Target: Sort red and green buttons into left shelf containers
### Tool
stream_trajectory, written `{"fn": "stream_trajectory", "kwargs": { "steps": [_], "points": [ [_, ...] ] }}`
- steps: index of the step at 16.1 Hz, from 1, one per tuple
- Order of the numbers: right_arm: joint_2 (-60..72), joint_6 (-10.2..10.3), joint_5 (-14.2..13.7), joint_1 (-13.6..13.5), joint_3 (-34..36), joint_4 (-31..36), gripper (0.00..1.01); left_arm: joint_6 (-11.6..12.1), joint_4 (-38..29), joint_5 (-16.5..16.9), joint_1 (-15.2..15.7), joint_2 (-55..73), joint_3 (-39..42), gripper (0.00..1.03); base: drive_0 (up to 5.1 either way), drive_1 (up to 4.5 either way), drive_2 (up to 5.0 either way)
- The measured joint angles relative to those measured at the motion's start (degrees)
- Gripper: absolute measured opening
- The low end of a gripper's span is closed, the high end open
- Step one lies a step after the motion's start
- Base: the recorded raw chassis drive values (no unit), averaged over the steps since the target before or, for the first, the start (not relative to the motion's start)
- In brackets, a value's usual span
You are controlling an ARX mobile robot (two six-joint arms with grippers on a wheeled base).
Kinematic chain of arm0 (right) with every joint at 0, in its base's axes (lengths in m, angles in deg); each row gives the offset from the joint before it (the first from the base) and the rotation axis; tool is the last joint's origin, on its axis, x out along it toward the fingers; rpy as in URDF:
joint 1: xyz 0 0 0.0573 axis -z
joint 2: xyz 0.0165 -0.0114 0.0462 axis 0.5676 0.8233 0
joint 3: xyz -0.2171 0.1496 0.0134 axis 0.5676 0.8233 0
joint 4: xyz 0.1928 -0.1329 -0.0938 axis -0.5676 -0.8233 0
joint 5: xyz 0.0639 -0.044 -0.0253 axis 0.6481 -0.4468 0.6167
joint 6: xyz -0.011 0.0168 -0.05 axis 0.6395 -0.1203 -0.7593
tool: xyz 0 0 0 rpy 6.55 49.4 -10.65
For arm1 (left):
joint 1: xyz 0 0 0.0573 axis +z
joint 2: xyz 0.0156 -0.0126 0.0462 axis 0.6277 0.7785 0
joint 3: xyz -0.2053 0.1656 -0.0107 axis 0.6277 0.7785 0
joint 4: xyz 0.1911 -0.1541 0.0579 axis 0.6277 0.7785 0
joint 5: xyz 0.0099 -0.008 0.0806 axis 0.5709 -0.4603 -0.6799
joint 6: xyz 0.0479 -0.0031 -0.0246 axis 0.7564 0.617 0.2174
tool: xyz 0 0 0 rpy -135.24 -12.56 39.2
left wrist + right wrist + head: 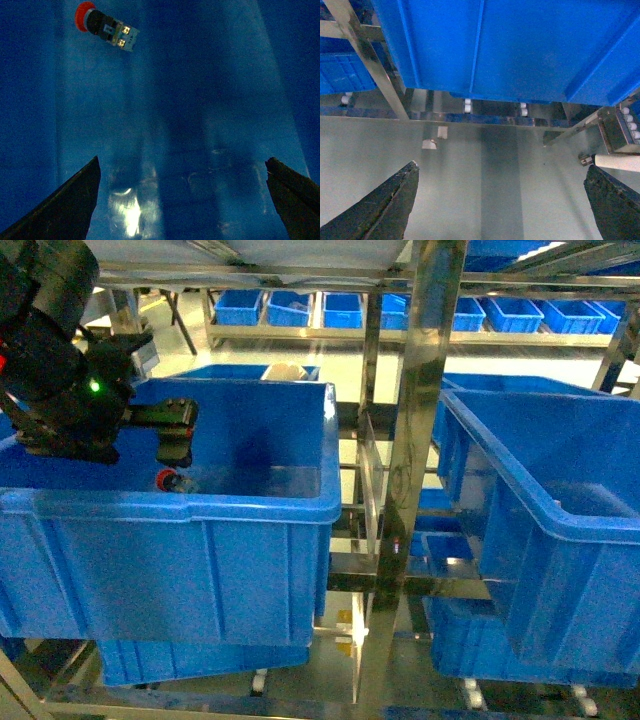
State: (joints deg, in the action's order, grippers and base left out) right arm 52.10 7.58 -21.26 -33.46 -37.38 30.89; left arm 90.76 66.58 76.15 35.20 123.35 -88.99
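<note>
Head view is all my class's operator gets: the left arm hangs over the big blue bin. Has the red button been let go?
Observer: Yes. In the left wrist view the red button lies on its side on the bin floor, clear of the left gripper, whose fingers stand wide apart and empty.
Operator: Which way does its cap face?
Observer: In that view, toward the upper left; the pale terminal end points lower right.
Operator: And the right gripper?
Observer: The right gripper is open and empty, looking down at the pale floor below a blue bin and the shelf frame.
</note>
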Motion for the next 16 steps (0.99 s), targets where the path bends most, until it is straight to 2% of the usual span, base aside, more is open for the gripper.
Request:
{"fn": "stream_trajectory", "kwargs": {
  "steps": [5,7,9,10,12,13,14,15,16],
  "points": [
    [0.0,0.0,0.0,0.0,0.0,0.0,0.98,-1.2,-5.3,1.3,-1.5,-12.5,15.0,0.98,0.0,0.00,0.0],
    [0.0,0.0,0.0,0.0,0.0,0.0,0.98,-3.1,-8.9,1.8,-1.5,-19.6,23.5,0.98,0.0,0.00,0.0],
    [0.0,0.0,0.0,0.0,0.0,0.0,0.98,-4.9,-13.9,0.4,-1.5,-26.9,30.3,0.98,0.0,0.00,0.0],
    [0.0,0.0,0.0,0.0,0.0,0.0,0.98,-5.8,-18.4,-2.7,-1.4,-33.5,35.6,0.98,0.0,0.00,0.0],
    [0.0,0.0,0.0,0.0,0.0,0.0,0.98,-7.6,-23.7,-11.4,-2.8,-46.6,46.3,0.98,0.0,0.00,0.0],
    [0.0,0.0,0.0,0.0,0.0,0.0,0.98,-9.9,-21.5,-16.3,-5.5,-54.8,52.2,0.98,0.0,0.00,0.0],
    [0.0,0.0,0.0,0.0,0.0,0.0,0.98,-12.4,-18.4,-19.1,-8.4,-61.8,56.6,0.98,0.0,0.00,0.0],
    [0.0,0.0,0.0,0.0,0.0,0.0,0.98,-14.1,-15.8,-21.4,-10.3,-66.6,58.7,0.98,0.0,0.00,0.0],
    [0.0,0.0,0.0,0.0,0.0,0.0,0.98,-15.0,-15.6,-21.7,-10.6,-69.7,59.4,0.98,0.0,0.00,0.0]
  ]
}}
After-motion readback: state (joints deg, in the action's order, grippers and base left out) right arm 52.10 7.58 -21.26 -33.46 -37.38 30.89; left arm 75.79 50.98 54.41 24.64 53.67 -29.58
